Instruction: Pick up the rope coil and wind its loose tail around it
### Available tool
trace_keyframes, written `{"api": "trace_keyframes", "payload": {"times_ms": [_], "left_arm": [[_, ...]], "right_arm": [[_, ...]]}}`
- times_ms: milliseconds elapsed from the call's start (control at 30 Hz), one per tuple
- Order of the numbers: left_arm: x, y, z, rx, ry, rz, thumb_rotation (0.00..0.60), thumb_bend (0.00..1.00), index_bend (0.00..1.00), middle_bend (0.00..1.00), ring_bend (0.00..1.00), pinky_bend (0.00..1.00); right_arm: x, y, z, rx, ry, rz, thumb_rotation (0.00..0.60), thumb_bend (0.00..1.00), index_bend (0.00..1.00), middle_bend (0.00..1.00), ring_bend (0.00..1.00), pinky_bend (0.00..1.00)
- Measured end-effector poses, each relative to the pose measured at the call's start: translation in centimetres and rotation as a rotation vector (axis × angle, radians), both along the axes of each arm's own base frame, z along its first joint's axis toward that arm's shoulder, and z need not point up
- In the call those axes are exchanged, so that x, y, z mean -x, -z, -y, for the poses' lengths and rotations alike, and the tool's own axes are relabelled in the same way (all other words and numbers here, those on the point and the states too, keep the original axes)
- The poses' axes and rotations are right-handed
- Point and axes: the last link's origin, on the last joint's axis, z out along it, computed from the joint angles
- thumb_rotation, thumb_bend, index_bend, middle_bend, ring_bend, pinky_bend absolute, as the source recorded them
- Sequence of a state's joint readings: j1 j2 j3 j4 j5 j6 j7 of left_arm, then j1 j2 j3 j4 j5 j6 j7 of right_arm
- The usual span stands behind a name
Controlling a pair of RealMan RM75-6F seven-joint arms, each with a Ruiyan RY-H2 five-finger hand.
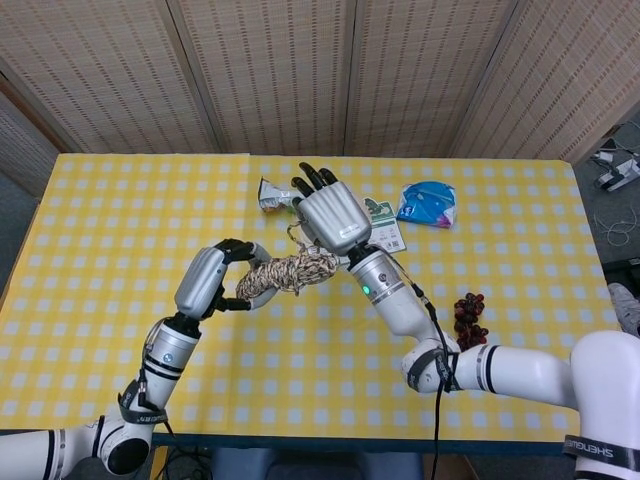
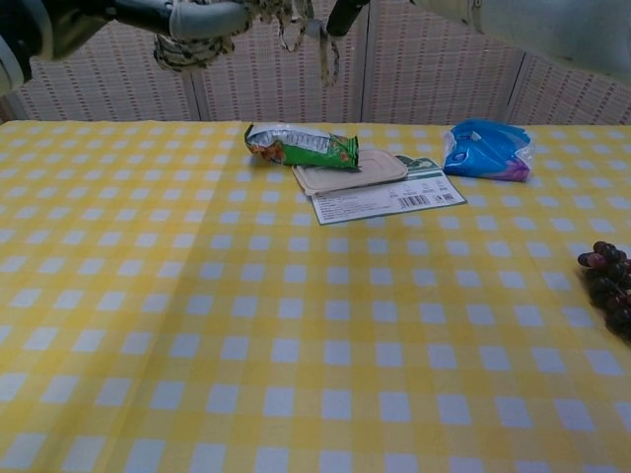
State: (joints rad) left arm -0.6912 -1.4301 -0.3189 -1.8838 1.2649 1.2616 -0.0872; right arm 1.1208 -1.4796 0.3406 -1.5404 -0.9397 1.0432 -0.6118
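Observation:
My left hand (image 1: 207, 281) grips the left end of the rope coil (image 1: 286, 272), a speckled beige bundle held level in the air above the checked table. My right hand (image 1: 334, 214) is just behind the coil's right end, back toward the head camera and fingers pointing level toward the back. The loose tail (image 1: 294, 235) loops up from the coil to this hand's thumb side, where it looks pinched. The chest view shows both hands and the coil's underside (image 2: 187, 51) at the top edge, with the tail's end (image 2: 324, 57) dangling.
A green snack packet (image 2: 301, 146), a beige lid (image 2: 350, 169) and a barcode card (image 2: 389, 197) lie at mid-back. A blue packet (image 2: 488, 150) is at back right. Dark grapes (image 2: 609, 286) sit near the right edge. The yellow checked tablecloth (image 2: 296, 345) stretches in front.

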Motion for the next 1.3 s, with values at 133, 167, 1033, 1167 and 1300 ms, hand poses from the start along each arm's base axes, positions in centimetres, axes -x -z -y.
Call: {"api": "trace_keyframes", "payload": {"times_ms": [133, 167, 1033, 1167, 1300], "left_arm": [[-0.4, -1.3, -0.2, -0.002, -0.005, 0.078, 0.6, 0.27, 0.71, 0.71, 0.49, 0.33], [-0.3, -1.5, -0.2, -0.005, -0.008, 0.083, 0.6, 0.27, 0.71, 0.71, 0.49, 0.33], [0.0, -3.9, -2.6, 0.012, -0.168, 0.223, 0.6, 0.27, 0.72, 0.71, 0.49, 0.33], [0.3, -4.2, -2.8, 0.012, -0.181, 0.218, 0.6, 0.27, 0.72, 0.71, 0.49, 0.33], [0.6, -4.1, -2.8, -0.001, -0.177, 0.193, 0.6, 0.27, 0.72, 0.71, 0.49, 0.33]], "right_arm": [[1.0, 0.8, -0.1, -0.032, 0.012, 0.026, 0.6, 0.51, 0.6, 0.25, 0.08, 0.21], [1.2, 1.0, -0.1, -0.038, 0.014, 0.03, 0.6, 0.51, 0.6, 0.25, 0.08, 0.21], [3.9, 6.5, -3.3, -0.158, -0.016, -0.07, 0.6, 0.51, 0.6, 0.25, 0.08, 0.21], [3.7, 6.4, -3.5, -0.164, -0.017, -0.059, 0.6, 0.5, 0.54, 0.24, 0.08, 0.2], [3.4, 5.9, -3.7, -0.164, -0.008, -0.036, 0.6, 0.37, 0.21, 0.19, 0.06, 0.19]]}}
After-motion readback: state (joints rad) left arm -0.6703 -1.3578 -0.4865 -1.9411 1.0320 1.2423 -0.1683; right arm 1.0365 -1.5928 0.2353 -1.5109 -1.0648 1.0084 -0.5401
